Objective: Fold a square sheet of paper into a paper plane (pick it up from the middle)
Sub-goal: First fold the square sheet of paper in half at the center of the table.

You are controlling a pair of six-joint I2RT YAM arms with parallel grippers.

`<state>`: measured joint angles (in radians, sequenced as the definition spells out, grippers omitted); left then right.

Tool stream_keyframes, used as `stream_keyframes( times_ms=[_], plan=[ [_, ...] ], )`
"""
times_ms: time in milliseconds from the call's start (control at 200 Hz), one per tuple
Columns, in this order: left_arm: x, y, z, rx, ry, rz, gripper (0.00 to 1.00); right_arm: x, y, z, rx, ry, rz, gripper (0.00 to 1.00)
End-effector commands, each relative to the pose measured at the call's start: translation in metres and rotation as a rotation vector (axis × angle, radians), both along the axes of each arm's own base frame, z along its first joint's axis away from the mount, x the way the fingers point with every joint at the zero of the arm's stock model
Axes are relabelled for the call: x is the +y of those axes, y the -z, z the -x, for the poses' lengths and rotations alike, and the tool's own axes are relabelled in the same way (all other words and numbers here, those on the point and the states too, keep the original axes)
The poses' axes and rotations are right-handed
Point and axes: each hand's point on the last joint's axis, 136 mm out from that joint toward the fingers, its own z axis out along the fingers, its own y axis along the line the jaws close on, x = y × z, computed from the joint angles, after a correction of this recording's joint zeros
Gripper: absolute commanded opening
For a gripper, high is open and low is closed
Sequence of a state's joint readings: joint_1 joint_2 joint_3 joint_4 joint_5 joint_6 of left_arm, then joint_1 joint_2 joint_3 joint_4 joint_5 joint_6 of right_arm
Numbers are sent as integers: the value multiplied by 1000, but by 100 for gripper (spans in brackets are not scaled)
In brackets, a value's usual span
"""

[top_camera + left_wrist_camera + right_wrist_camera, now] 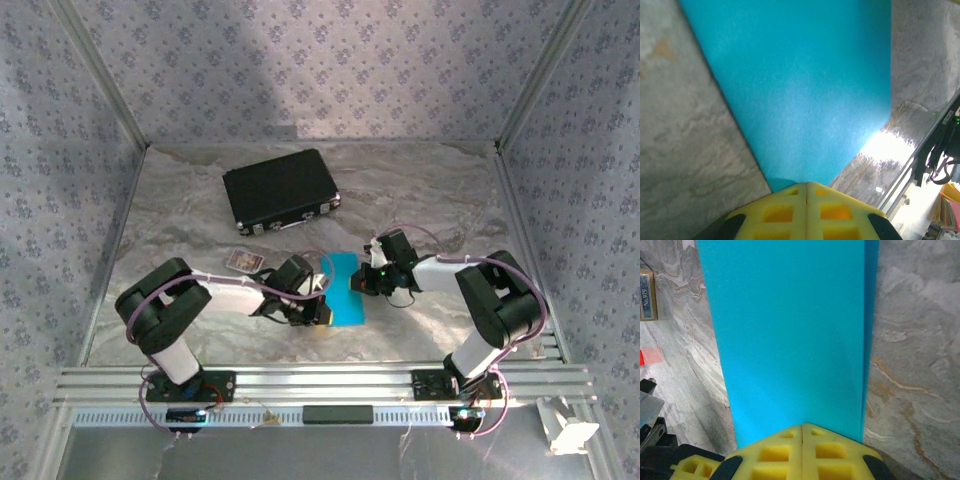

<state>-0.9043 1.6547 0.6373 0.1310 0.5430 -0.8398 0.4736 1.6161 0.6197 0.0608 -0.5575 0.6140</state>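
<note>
A thin bright cyan-blue sheet of paper [345, 290] lies flat on the grey marbled table [420, 190], toward 6 o'clock, folded into a narrow rectangle with a second layer showing along 1 long edge. The left gripper [806, 186] sits at the sheet's 8 o'clock and the right gripper [802, 427] at its 2 o'clock. Both have their yellow fingers clenched together, with the tips on the sheet's edge. A black rectangular case [282, 190] lies at the sheet's 11 o'clock, and a small white-bordered printed card [243, 261] at its 10 o'clock.

Matt sheet of paper [790, 330], marble-look tabletop [920, 365], metal-edged black case [280, 188]
</note>
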Motion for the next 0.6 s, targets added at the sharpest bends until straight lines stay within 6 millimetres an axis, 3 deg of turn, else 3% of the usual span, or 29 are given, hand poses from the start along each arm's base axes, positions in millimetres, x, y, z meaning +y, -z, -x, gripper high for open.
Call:
stream_keyframes(
  times_ms=[0, 235, 325, 515, 595],
  plan=[
    [16, 12, 23, 28, 56, -71, 4, -37, 43, 29, 145, 62, 181, 0],
    [13, 10, 30, 12, 85, -67, 5, -36, 42, 28, 145, 62, 177, 0],
    [4, -8, 26, -26, 84, -21, 4, -36, 42, 28, 145, 61, 177, 0],
    [-21, -66, -1, -126, 45, 147, 5, -36, 41, 27, 148, 59, 181, 0],
    [-30, -74, -15, -126, 19, 182, 4, -37, 40, 28, 147, 53, 186, 0]
  ],
)
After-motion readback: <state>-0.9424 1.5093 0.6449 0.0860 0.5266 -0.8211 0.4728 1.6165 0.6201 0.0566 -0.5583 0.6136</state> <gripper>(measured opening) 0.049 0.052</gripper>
